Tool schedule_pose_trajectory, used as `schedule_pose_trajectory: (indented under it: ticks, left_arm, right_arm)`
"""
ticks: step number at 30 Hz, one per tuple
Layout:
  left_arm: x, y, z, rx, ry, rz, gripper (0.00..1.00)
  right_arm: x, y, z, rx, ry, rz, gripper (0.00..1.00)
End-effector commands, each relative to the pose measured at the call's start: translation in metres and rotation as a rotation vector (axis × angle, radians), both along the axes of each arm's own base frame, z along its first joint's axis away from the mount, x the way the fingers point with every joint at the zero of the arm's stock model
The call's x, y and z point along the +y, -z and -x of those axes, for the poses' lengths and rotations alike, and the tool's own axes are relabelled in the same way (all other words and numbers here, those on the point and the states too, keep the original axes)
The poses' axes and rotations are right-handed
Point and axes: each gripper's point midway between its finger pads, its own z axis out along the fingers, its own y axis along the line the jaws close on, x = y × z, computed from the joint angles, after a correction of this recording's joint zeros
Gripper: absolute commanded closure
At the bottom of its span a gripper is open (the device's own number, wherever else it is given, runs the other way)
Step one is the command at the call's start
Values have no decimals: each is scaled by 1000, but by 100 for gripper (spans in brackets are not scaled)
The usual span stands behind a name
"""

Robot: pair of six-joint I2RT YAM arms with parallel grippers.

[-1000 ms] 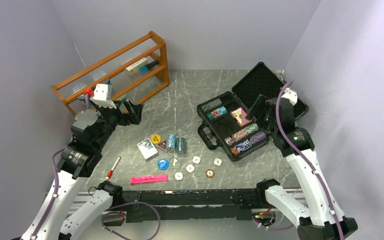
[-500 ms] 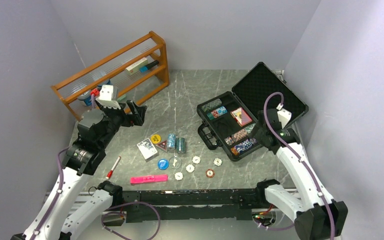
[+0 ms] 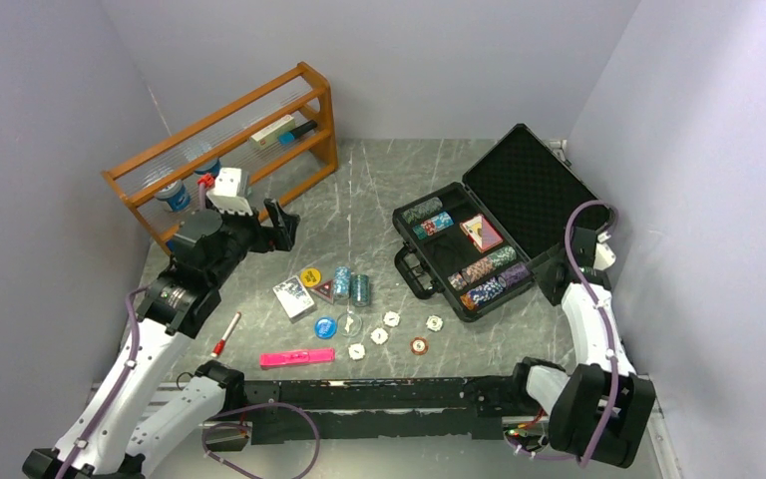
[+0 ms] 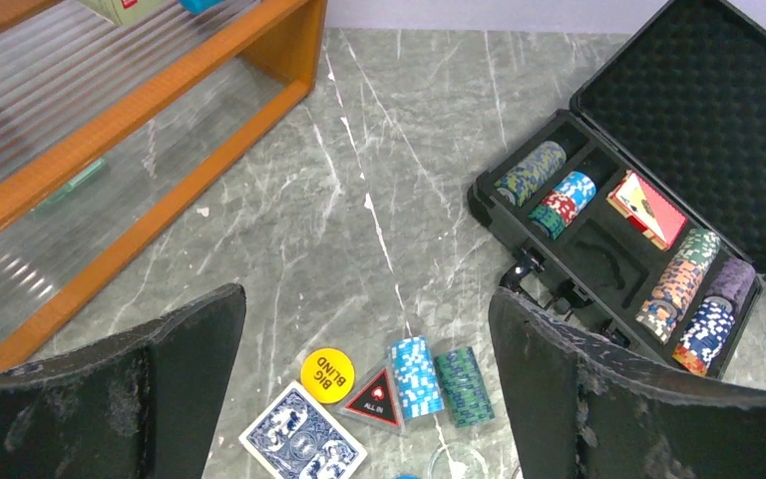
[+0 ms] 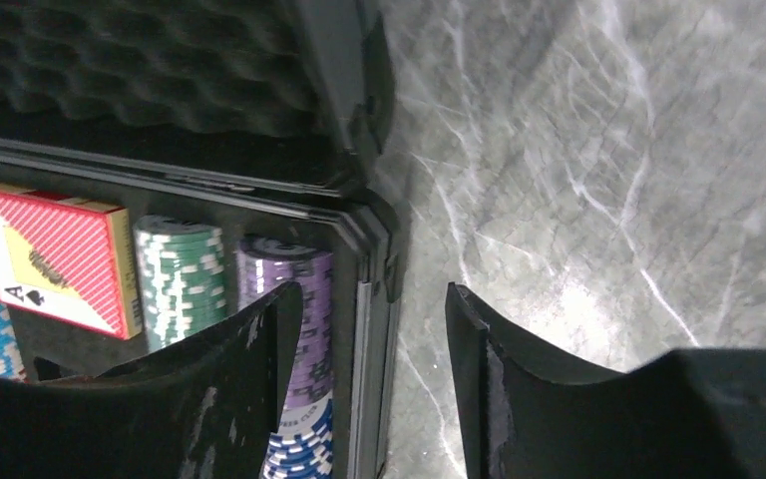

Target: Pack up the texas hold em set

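Note:
The black case [image 3: 414, 267] lies open at the right, lid [image 3: 529, 180] back, with chip stacks [image 3: 489, 264] and a red card deck [image 3: 481, 232] in its foam. Loose on the table lie a blue card deck [image 3: 293, 296], a yellow button [image 3: 310, 276], blue chips [image 3: 342, 280], green chips [image 3: 360, 288], a blue button [image 3: 325, 326] and small white discs [image 3: 391, 319]. My left gripper [image 3: 277, 228] hangs open above and behind these pieces [image 4: 367, 299]. My right gripper [image 3: 556, 277] is open, low beside the case's right wall [image 5: 374, 294], touching nothing.
A wooden rack [image 3: 229, 140] with a blue can [image 3: 172, 196] stands at the back left. A pink marker [image 3: 297, 356] and a red-tipped pen [image 3: 225, 335] lie near the front edge. Grey walls close in on both sides.
My right arm has drawn back from over the case to its right side, and its jaws have narrowed. My left arm has dipped a little, still open.

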Motion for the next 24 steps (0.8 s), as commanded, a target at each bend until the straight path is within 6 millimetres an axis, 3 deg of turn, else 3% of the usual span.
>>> schedule_pose_trajectory:
  ticks: [1,6,15,24]
  left_arm:
    - [-7,-5,-3,-22,28,27,3]
    - [-6,4,-8,13,8,12,5]
    - [-1,13,-10,28,-8,-21,6]
    - [-2,11,-13,24,-16,-12,7]
  right_arm:
    - [-3,7,-16,-102,57,-78,46]
    - [-13,19,-18,-80,81,-67,62]
    - [-3,34,-25,-66,10,-117,68]
    - [33,52,-42,-102,-152,-283,91]
